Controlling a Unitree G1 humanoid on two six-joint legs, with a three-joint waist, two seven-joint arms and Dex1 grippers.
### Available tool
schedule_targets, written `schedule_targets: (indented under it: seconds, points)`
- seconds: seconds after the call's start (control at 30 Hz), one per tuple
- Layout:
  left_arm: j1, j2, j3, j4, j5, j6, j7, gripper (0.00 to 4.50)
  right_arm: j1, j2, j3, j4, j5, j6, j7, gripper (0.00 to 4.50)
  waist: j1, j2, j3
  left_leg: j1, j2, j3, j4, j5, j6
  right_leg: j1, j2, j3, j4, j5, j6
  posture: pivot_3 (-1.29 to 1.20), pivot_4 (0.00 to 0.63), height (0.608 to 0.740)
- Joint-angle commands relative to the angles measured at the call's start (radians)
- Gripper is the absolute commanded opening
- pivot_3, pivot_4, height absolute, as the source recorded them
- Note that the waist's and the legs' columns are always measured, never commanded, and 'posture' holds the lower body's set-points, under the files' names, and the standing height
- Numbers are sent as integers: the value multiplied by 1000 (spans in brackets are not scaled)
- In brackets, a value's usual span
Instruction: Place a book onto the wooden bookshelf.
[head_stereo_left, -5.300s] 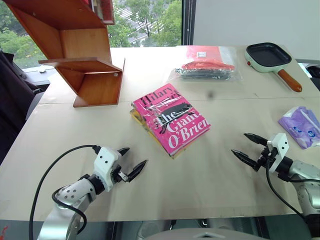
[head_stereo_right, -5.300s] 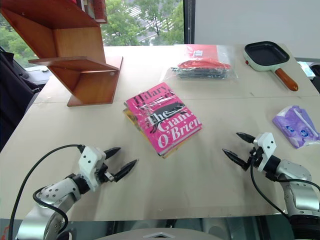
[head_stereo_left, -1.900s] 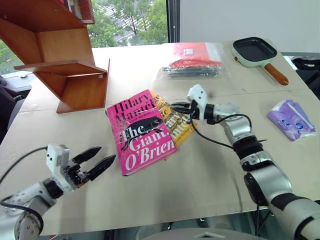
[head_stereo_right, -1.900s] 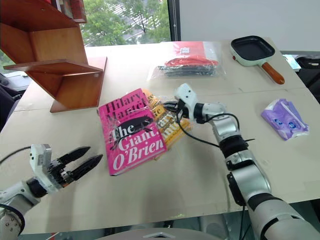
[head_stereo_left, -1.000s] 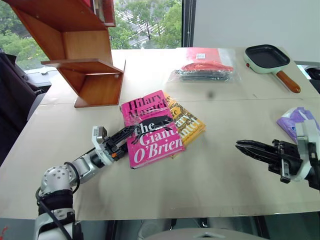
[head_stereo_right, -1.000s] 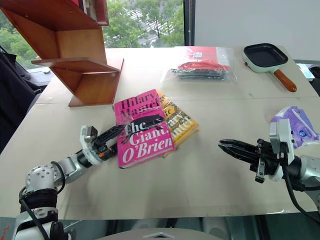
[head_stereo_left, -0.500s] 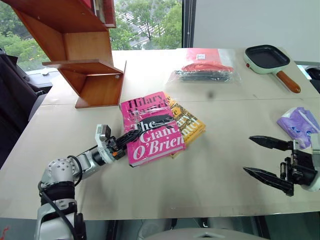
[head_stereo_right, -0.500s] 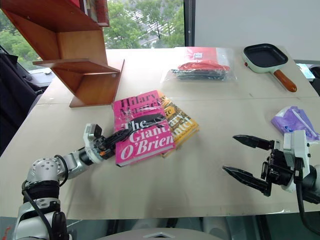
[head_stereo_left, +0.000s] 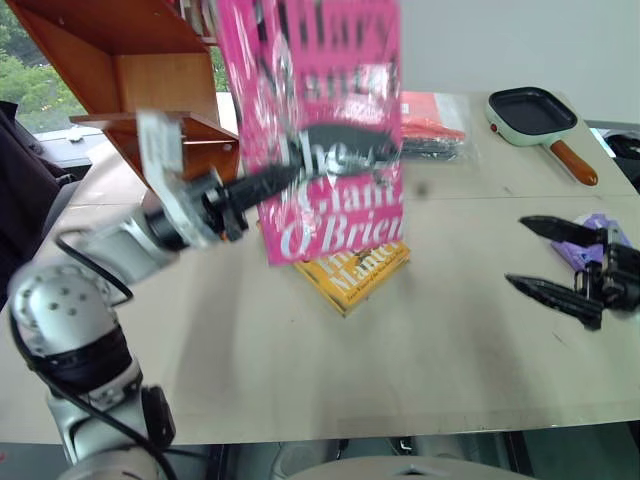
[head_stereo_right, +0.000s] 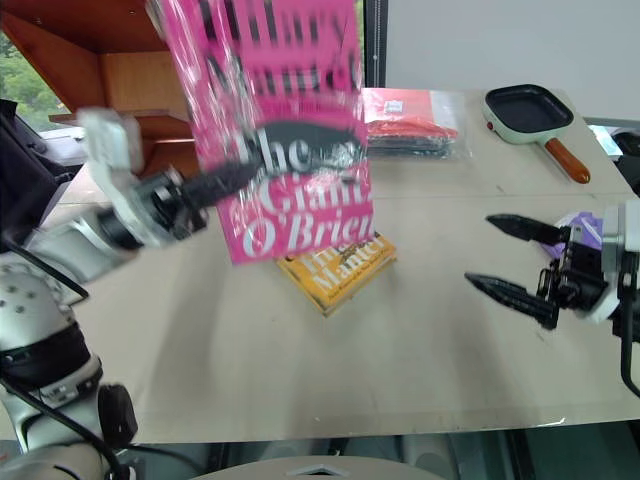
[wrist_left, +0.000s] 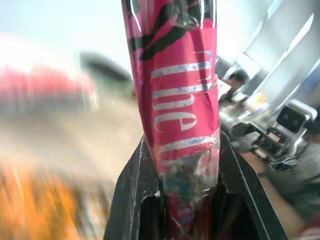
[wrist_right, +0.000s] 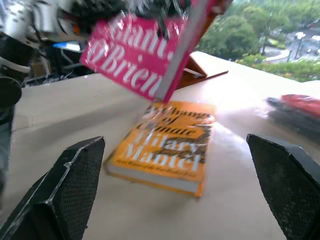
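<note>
Bookshelf (head_stereo_left: 150, 70) at ten o'clock on table (head_stereo_left: 430, 330). Pink book (head_stereo_left: 320, 130) up off the table, upright, at twelve, pinched at its left edge by left gripper (head_stereo_left: 262, 183) from nine. Orange book (head_stereo_left: 350, 275) flat beneath. Right gripper (head_stereo_left: 548, 260) at three, spread wide, holding nothing, well apart from book.

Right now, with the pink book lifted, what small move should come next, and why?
Probably carry the book toward the wooden bookshelf. The left tool is shut on the book, which hangs clear of the table, and the shelf stands just behind it, to the robot's left.
</note>
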Motion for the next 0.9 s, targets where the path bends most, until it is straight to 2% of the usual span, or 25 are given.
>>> schedule_targets:
  seconds: [0.03,0.07,0.13,0.17,0.3,0.4,0.47,0.6,0.9]
  points:
    - [-67,202,-142,-59,367,-268,-70,369,-99,14,35,89,-40,-59,17,4500,-6,1,0,0,0,0,0,0,0,0,0,0,0,0,0,0,150,720]
    - [-84,258,-186,-47,473,-351,-83,369,-128,20,47,114,-50,-69,19,4500,-12,0,1,0,0,1,-2,0,0,-1,0,1,0,0,0,0,150,720]
    - [-104,421,-282,18,774,-587,-86,369,-199,49,54,167,-29,-93,50,4500,-18,1,3,0,1,1,-3,0,-1,-2,0,1,0,0,0,0,150,720]
    - [-102,467,-300,47,855,-670,-95,369,-220,53,56,184,-24,-88,52,4500,-20,2,3,0,1,2,-3,0,-1,-2,1,2,0,0,0,0,150,720]
    - [-49,608,-296,183,1112,-928,-80,369,-286,60,73,233,-5,-61,74,4500,-17,4,5,-1,1,1,-4,0,0,-3,1,1,-2,0,0,0,150,720]
    - [-7,673,-292,314,1250,-1048,-55,369,-325,66,91,237,27,-22,84,4500,-16,4,5,-2,1,1,-5,0,0,-4,1,1,-2,0,0,0,150,720]
    - [15,699,-302,410,1326,-1113,-34,369,-351,70,101,227,75,31,85,4500,-17,5,6,-3,1,0,-4,0,0,-4,1,0,-2,0,0,0,150,720]
    - [-36,674,-361,554,1428,-1157,1,369,-390,74,112,178,185,150,55,4500,-17,5,6,-3,1,0,-4,0,0,-4,1,-1,0,0,0,0,150,720]
    - [-215,568,-485,826,1568,-1246,31,369,-413,114,114,146,172,145,-16,4500,-18,3,6,-10,0,-1,0,0,1,-10,0,-3,1,0,0,0,150,720]
